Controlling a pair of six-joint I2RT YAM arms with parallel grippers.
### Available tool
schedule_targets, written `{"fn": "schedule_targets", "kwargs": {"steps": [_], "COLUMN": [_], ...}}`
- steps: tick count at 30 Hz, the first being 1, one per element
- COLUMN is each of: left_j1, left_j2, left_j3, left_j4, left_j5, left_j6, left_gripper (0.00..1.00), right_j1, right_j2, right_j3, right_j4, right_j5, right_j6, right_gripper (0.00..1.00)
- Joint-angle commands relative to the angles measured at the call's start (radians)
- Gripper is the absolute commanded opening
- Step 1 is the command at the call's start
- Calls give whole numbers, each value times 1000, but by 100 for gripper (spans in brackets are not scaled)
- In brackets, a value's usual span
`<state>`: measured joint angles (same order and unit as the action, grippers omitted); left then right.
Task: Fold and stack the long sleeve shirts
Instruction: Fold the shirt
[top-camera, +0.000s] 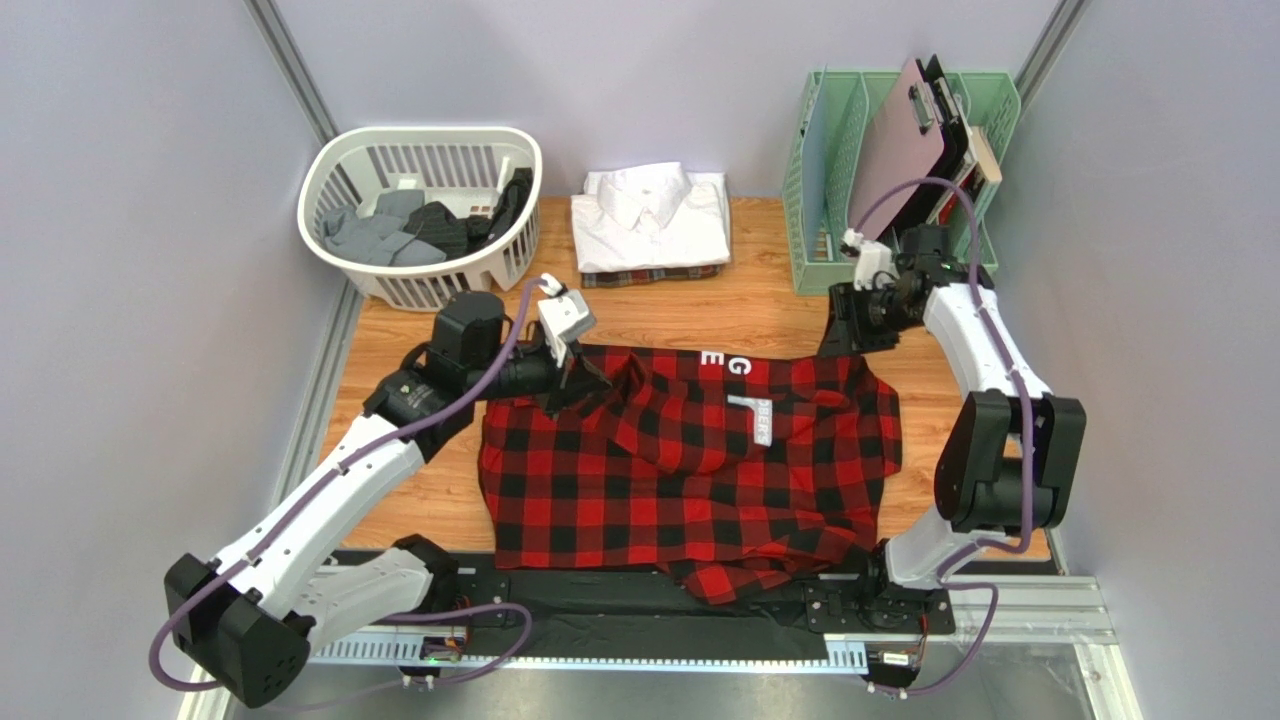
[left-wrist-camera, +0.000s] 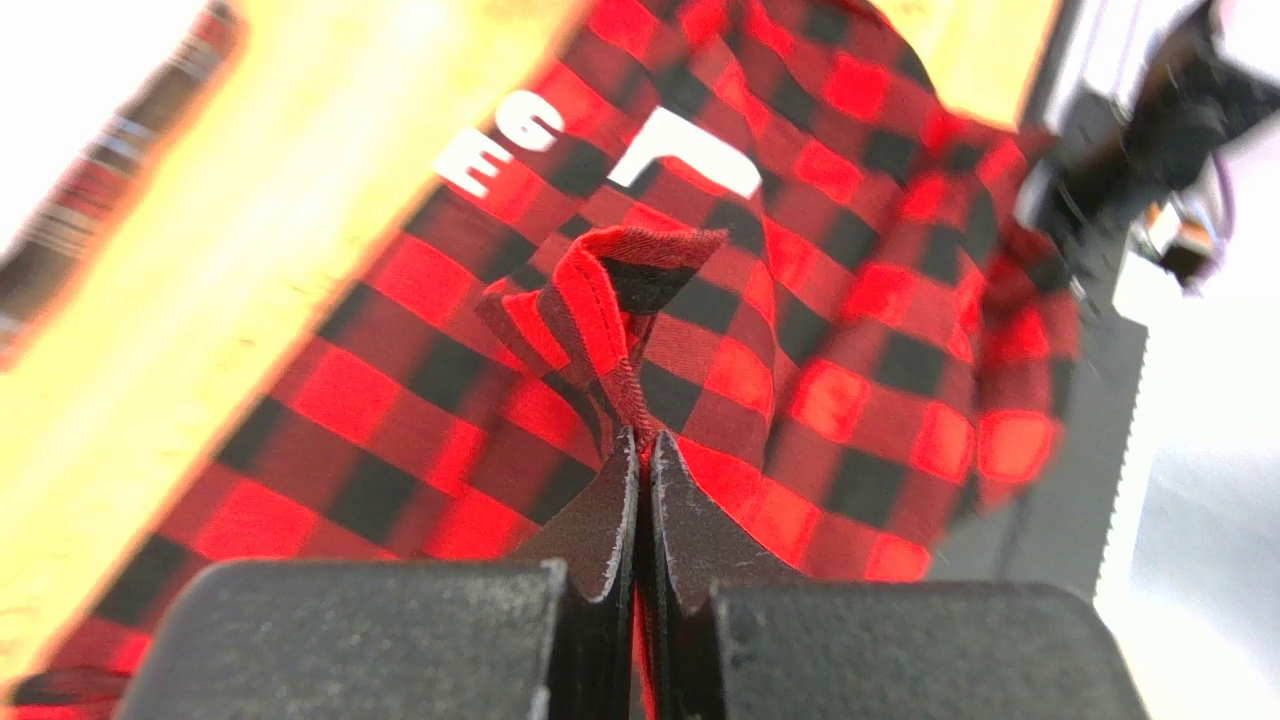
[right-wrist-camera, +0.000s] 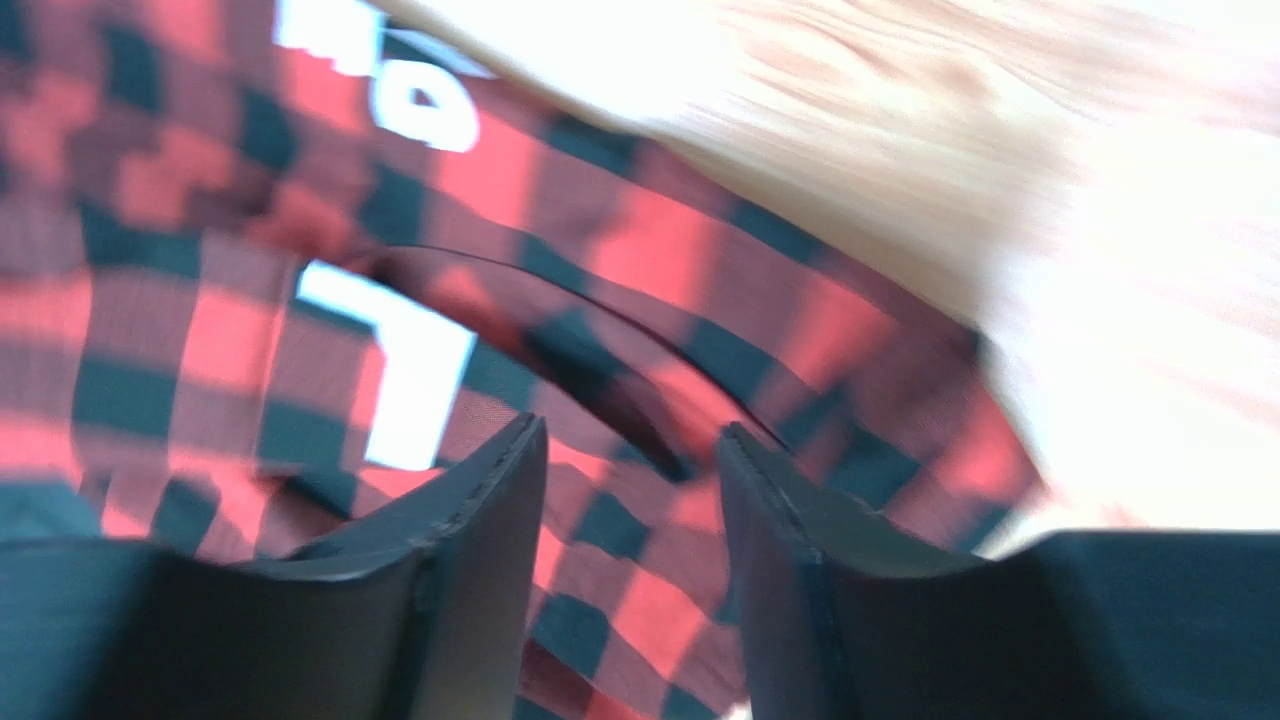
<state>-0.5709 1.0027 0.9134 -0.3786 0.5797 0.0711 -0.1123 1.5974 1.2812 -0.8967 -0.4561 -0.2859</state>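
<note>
The red-and-black checked flannel shirt (top-camera: 684, 458) lies spread on the wooden table, with white letters near its far edge. My left gripper (top-camera: 579, 387) is at its far left corner, shut on a pinched fold of the cloth (left-wrist-camera: 609, 323). My right gripper (top-camera: 836, 342) hovers at the shirt's far right corner with its jaws apart and nothing between them; the flannel (right-wrist-camera: 631, 375) lies below the fingers. A folded plain white shirt (top-camera: 654, 215) rests on a folded dark plaid shirt (top-camera: 649, 276) at the back centre.
A white laundry basket (top-camera: 421, 210) holding grey and dark clothes stands at the back left. A green file rack (top-camera: 887, 165) with a clipboard stands at the back right, close behind my right arm. The table (top-camera: 751, 308) is bare wood between shirt and stack.
</note>
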Motion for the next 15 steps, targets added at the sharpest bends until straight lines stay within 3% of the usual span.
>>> {"fn": "schedule_targets", "kwargs": {"steps": [1,8,15], "left_j1": [101,161,192], "left_j2": [23,103,266], "left_j3": [51,-4,-87], "left_j4": [87,11,21], "left_j5": [94,29,-271], "left_j6": [19,130,263], "left_gripper": [0,0,1], "right_j1": [63,63,63], "right_j2": [142,283,251], "right_j3": [36,49,78], "right_j4": [-60,-61,-77], "right_j5": [-115,11,39], "right_j6": [-53,-70,-75], "right_gripper": [44,36,37]}}
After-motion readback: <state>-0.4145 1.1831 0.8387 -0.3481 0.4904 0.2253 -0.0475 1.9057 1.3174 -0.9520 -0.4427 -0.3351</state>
